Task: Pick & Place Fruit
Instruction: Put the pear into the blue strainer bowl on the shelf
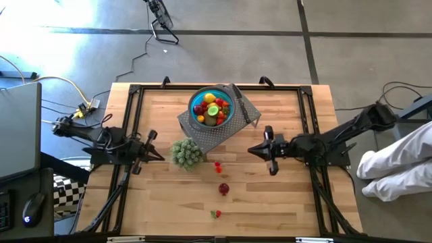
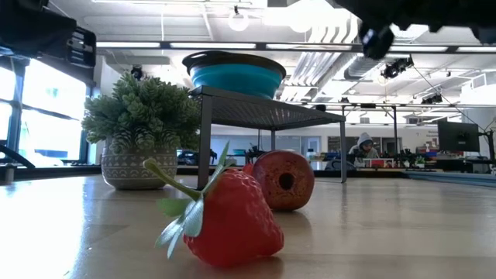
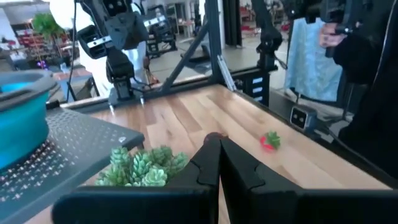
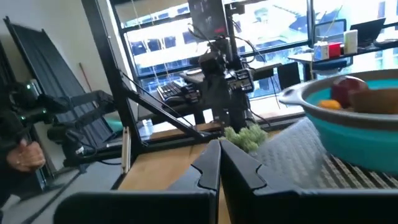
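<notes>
Mostly the fruit (image 1: 211, 110) sits heaped in the blue bowl (image 1: 227, 117) on the grey rack (image 1: 196, 131), three pieces lying loose on the table (image 1: 283, 196) nearer than it, while the left gripper (image 1: 156, 156) and right gripper (image 1: 252, 150) flank it, fingers pressed together, empty.

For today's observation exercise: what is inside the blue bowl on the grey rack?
The blue bowl holds a heap of fruit: red, orange, yellow and lime green pieces. Anything beneath the top layer, and the bowl's bottom, is covered.
</notes>
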You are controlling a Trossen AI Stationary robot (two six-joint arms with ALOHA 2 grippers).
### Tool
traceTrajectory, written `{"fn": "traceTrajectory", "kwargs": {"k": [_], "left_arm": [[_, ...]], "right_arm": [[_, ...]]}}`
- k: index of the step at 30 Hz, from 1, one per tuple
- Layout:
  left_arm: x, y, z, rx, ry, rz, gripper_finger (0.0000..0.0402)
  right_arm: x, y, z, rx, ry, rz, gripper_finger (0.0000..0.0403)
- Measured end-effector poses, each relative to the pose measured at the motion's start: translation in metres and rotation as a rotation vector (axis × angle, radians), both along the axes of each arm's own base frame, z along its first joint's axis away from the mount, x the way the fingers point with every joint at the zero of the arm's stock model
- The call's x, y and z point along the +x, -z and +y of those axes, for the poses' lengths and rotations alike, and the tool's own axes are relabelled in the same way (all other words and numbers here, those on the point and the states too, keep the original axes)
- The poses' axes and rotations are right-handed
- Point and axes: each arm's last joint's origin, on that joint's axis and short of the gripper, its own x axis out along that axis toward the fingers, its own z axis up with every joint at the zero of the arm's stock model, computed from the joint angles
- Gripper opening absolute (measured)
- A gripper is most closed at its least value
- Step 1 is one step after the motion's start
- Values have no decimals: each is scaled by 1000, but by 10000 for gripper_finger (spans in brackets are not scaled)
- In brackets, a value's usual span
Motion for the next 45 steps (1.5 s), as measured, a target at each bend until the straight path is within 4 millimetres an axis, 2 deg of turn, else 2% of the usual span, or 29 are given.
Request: {"fn": "traceTrajectory", "kwargs": {"k": [5,14,20,28,33,40,45], "left_arm": [[-5,-2,1,-5,5,-45,2],[-6,1,2,4,2,-15,2],[-6,2,2,6,1,-10,2],[-6,5,2,5,1,23,2],[-6,9,2,16,1,66,2],[-6,10,2,20,0,78,2],[-7,18,2,43,0,158,2]], "right_arm": [[26,-15,8,-68,2,79,3],[62,-38,18,-97,46,477,3],[82,-43,25,-119,37,552,3],[120,-33,37,-170,10,738,3],[143,-24,45,-173,-18,772,3],[157,0,49,-182,-11,795,3],[163,14,52,-156,-28,824,3]]}}
